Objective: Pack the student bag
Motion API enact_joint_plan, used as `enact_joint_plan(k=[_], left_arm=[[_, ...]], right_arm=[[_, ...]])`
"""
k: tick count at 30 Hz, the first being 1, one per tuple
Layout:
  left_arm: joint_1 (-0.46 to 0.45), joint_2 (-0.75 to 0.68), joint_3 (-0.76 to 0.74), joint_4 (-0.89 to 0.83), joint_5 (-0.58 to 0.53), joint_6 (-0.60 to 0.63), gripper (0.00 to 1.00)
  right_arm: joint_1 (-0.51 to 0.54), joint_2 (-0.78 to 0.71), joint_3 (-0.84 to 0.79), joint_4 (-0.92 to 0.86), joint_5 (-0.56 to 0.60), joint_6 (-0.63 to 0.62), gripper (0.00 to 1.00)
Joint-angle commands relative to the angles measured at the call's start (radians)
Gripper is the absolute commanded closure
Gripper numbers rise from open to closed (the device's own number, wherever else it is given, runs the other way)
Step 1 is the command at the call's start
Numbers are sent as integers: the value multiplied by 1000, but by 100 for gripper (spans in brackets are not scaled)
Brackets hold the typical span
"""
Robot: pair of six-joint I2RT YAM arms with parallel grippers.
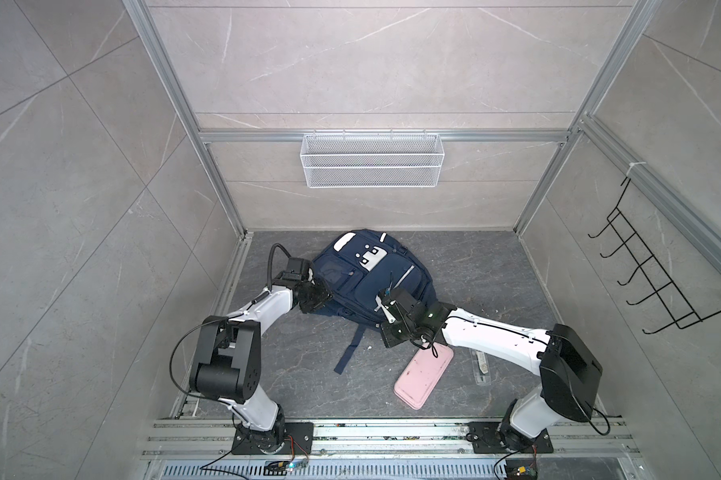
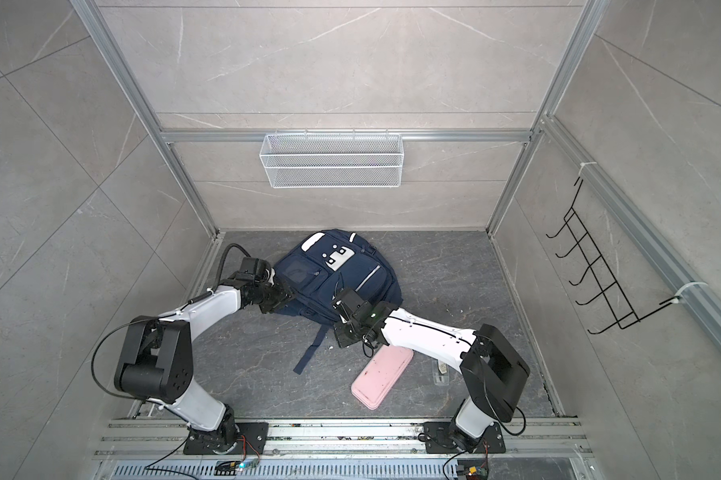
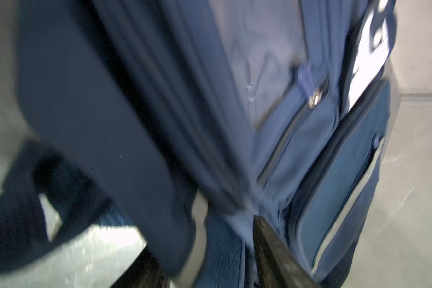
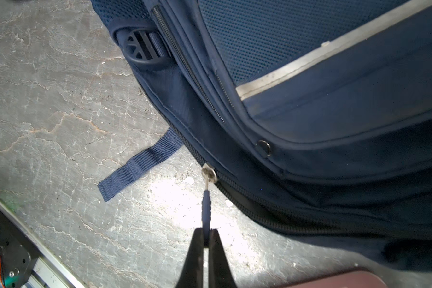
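Observation:
The student bag (image 1: 367, 286) (image 2: 334, 286), navy with white patches, lies flat on the dark floor near the back wall. My right gripper (image 4: 206, 237) (image 1: 386, 297) is shut on the bag's zipper pull (image 4: 207, 207) at the bag's near right edge. The metal slider (image 4: 209, 174) sits on the zip track just beyond it. My left gripper (image 3: 205, 239) (image 1: 321, 297) is at the bag's left side. Its fingers (image 3: 272, 249) stand apart with blue bag fabric (image 3: 135, 99) between them. That view is motion-blurred.
A pink oblong case (image 1: 424, 376) (image 2: 381, 378) lies on the floor under my right forearm, with a clear flat item (image 1: 481, 365) beside it. A loose strap (image 1: 350, 349) (image 4: 137, 164) trails toward the front. A white wire basket (image 1: 371, 160) hangs on the back wall and a black hook rack (image 1: 658, 270) on the right wall.

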State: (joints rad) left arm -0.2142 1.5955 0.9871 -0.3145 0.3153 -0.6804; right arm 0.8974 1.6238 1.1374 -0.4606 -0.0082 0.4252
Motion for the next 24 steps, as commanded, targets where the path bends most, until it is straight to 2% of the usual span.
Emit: enact_joint_plan(k=[1, 8, 15, 24], left_arm=[[-24, -123, -46, -35, 7, 20, 46], [-117, -244, -138, -37, -10, -49, 45], [-169, -212, -194, 61, -7, -126, 45], [-213, -120, -150, 142, -12, -166, 47]], right_arm=[[13, 5, 33, 6, -25, -5, 100], [17, 5, 32, 19, -35, -1, 100], [28, 4, 40, 22, -49, 3, 100], [45, 2, 44, 20, -47, 6, 100]])
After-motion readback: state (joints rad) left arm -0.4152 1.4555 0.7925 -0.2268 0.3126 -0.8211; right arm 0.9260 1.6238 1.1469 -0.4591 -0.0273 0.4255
